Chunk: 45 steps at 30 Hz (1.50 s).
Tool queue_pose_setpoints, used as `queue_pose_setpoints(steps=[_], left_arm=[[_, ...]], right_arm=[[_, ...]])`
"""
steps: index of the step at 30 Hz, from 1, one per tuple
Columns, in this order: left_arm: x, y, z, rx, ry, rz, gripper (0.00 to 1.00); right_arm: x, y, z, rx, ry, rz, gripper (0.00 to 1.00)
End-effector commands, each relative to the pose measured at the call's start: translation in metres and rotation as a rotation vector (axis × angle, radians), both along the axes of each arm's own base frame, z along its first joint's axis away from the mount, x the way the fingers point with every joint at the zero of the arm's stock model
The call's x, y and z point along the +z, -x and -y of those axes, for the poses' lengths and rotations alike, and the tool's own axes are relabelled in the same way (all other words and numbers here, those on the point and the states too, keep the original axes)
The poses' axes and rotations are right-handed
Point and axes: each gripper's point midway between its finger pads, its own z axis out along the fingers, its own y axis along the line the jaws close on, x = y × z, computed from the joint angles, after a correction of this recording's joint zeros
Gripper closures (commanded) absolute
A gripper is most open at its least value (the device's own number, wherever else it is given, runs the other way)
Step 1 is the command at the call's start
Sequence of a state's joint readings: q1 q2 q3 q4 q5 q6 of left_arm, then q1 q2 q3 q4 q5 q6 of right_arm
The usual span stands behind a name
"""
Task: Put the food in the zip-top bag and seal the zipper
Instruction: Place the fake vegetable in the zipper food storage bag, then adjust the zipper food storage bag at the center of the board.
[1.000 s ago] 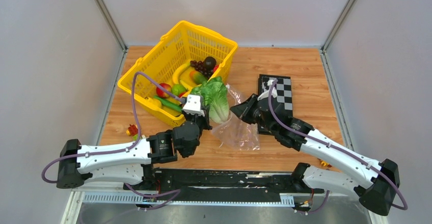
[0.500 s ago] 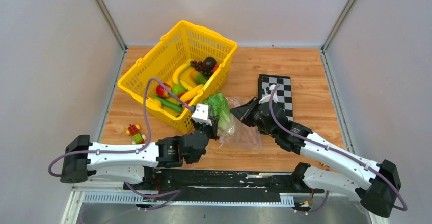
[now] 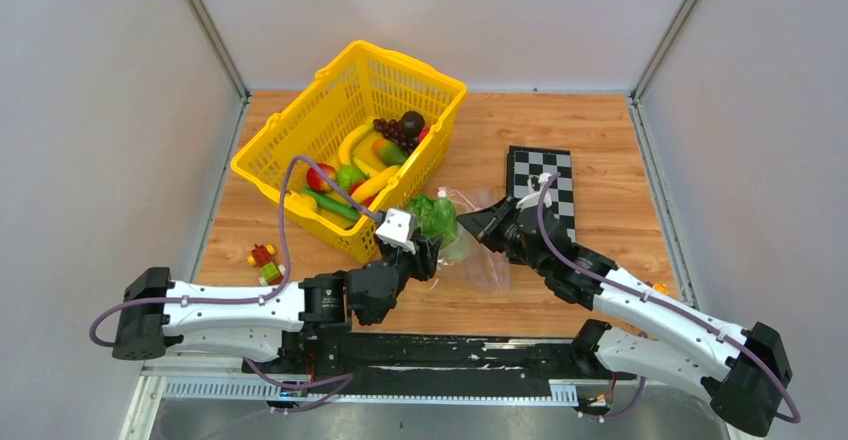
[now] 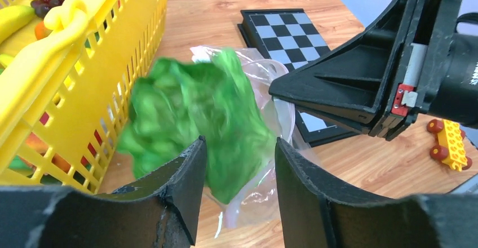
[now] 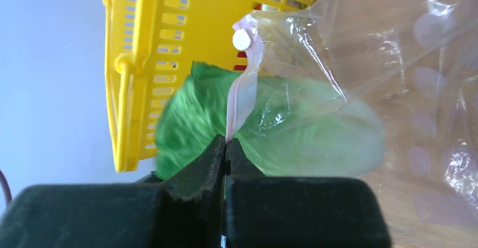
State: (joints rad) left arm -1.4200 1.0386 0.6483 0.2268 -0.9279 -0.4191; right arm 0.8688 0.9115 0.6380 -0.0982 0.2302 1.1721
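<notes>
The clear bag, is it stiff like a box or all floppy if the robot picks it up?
Probably floppy: the clear bag is crinkled and moulds around the lettuce where the right pincer pinches its pink strip. Likely very light, since one small pinch holds its mouth up. It may be slippery too; it looks shiny.

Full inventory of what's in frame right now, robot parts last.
basket: one, yellow mesh, far left of table
food in basket: several, yellow bananas, purple grapes, red and green pieces
lettuce: one, green, partly inside bag
zip-top bag: one, clear, table centre
zipper: one, pink, bag mouth
chessboard: one, black-white, right of bag
toy blocks: few, red-yellow-green, near edge
table: one, wood
left fingers: two, black, apart, before lettuce
right fingers: two, black, pinching zipper
</notes>
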Motion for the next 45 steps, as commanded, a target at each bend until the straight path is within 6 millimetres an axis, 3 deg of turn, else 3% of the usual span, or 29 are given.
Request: queue_pose_setpoints(steps=[1, 5, 8, 14, 17, 20, 26, 29, 34, 37, 45], left_arm=[[0.001, 0.003, -0.011, 0.002, 0.024, -0.001, 0.44], [0.006, 0.006, -0.022, -0.022, 0.006, 0.017, 0.38], [0.003, 0.009, -0.028, -0.035, -0.003, 0.001, 0.33], [-0.007, 0.017, -0.035, -0.06, 0.021, -0.056, 0.32], [-0.001, 0.022, -0.035, -0.1, 0.063, -0.053, 0.31], [0.004, 0.027, -0.027, -0.15, 0.071, -0.053, 0.31], [-0.001, 0.031, 0.001, -0.216, 0.045, -0.075, 0.26], [-0.011, 0.028, 0.025, -0.273, 0.079, -0.124, 0.26], [-0.018, 0.02, 0.06, -0.361, 0.177, -0.215, 0.27], [-0.012, 0.019, 0.077, -0.406, 0.226, -0.259, 0.23], [-0.008, 0.003, 0.107, -0.444, 0.244, -0.313, 0.23]], right_arm=[[0.004, -0.001, -0.001, -0.007, -0.084, -0.002, 1.0], [-0.015, 0.0, -0.003, -0.004, -0.106, -0.03, 1.0], [-0.018, -0.001, 0.0, -0.007, -0.131, -0.037, 1.0], [0.019, -0.001, 0.023, -0.038, -0.174, 0.068, 1.0], [0.028, -0.003, 0.056, -0.126, -0.188, 0.105, 1.0], [0.01, -0.001, 0.098, -0.243, -0.134, 0.099, 1.0], [-0.039, 0.016, 0.18, -0.457, 0.189, 0.053, 1.0], [-0.049, 0.027, 0.201, -0.488, 0.321, 0.017, 1.0], [-0.052, 0.029, 0.2, -0.472, 0.335, 0.014, 1.0], [-0.051, 0.025, 0.195, -0.45, 0.333, 0.023, 1.0], [-0.049, 0.022, 0.184, -0.409, 0.309, 0.033, 1.0]])
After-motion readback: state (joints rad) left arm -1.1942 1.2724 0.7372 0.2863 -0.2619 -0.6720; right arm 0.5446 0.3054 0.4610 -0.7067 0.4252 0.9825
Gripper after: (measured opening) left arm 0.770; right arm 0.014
